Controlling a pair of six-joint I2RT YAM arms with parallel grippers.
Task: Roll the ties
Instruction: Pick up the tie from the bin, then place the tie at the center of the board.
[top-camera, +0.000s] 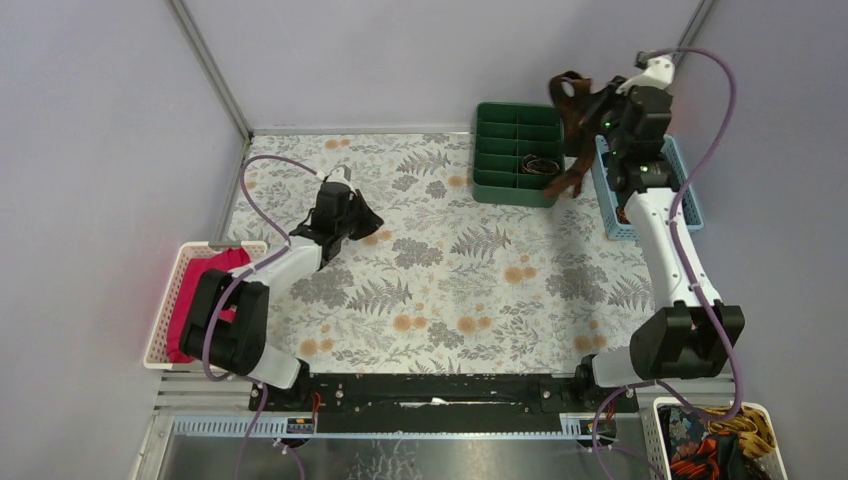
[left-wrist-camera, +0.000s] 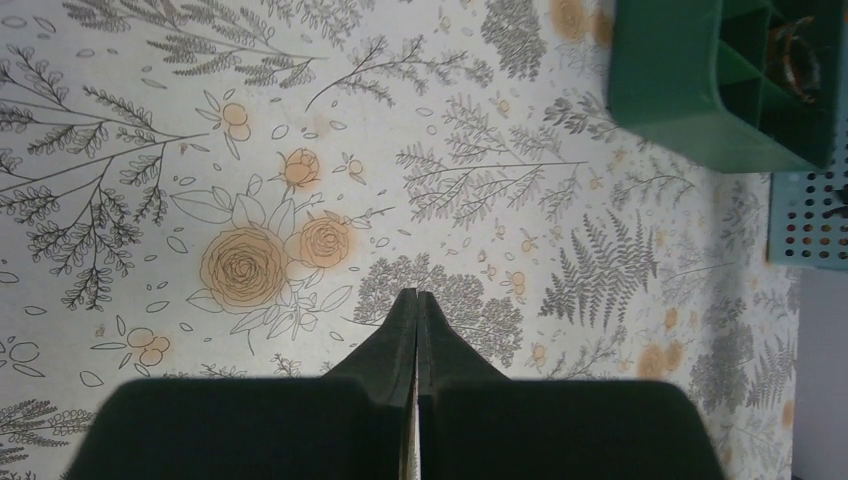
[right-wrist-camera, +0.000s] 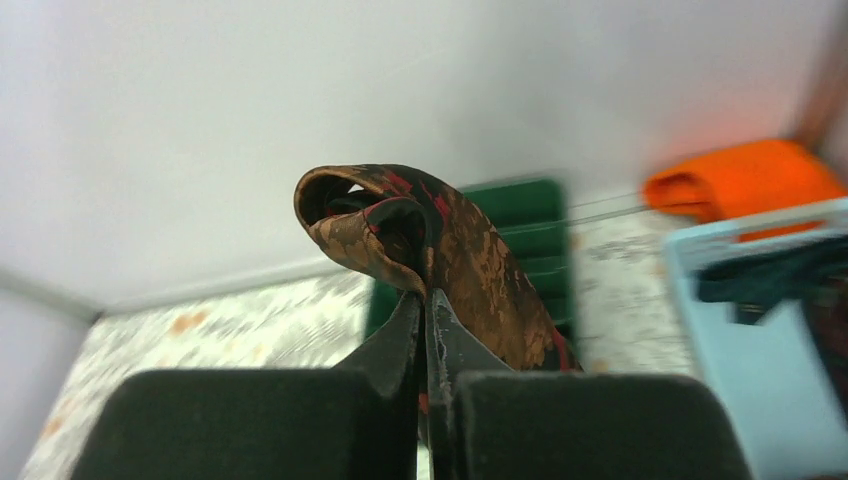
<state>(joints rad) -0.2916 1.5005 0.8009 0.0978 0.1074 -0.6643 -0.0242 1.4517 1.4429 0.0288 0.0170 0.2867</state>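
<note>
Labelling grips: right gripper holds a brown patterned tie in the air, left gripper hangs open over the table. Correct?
Not quite. The left gripper is shut and empty, as the left wrist view shows. The right gripper does hold the tie aloft.

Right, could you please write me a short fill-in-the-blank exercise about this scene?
The right gripper pinches a brown tie; the left gripper holds ____.
A rolled tie sits in a divided tray coloured ____.
The pink cloth lies in a basket coloured ____.
Missing: nothing; green; white.
</note>
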